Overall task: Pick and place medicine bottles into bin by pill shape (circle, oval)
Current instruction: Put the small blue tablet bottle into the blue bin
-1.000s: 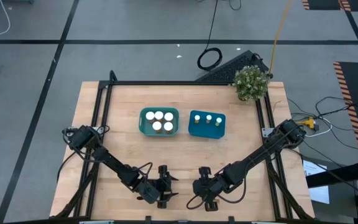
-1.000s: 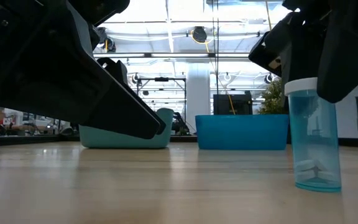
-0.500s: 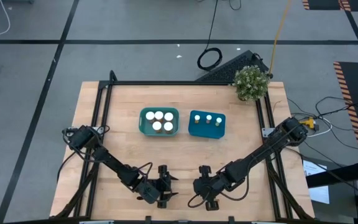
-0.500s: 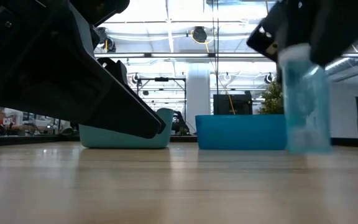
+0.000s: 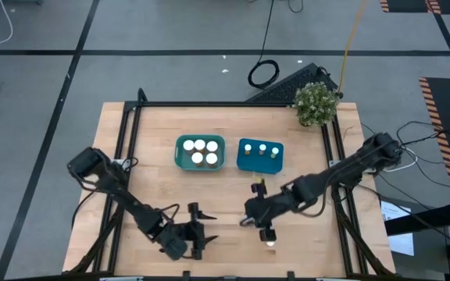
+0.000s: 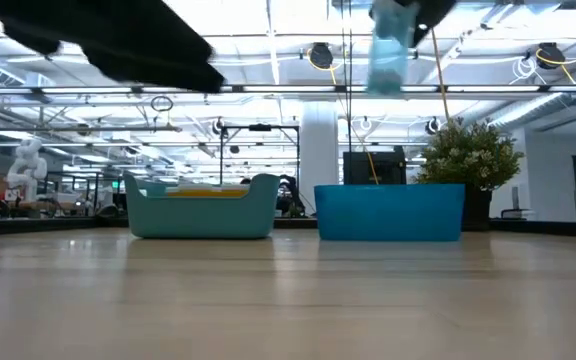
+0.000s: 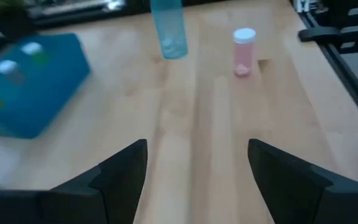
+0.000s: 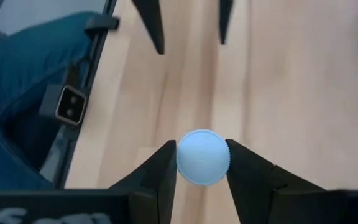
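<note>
Right gripper (image 8: 202,163): clamped on a blue-tinted medicine bottle (image 8: 203,157), raised clear of the table (image 5: 155,164).
Right arm reaches in from the table's right edge, its gripper over the near-centre boards in front of the blue bin (image 5: 261,155). Left gripper (image 7: 197,165): fingers spread, holding nothing, raised near the front edge. Pink bottle (image 7: 243,52) stands on bare wood near the front. Teal bin (image 5: 200,152) holds five capped bottles; blue bin three. Potted plant (image 5: 316,104) at the far right corner.

The tabletop (image 5: 155,195) is pale, smooth wood; the bottle (image 7: 168,31) is clear blue plastic; the bins (image 6: 388,212) look matt plastic.
</note>
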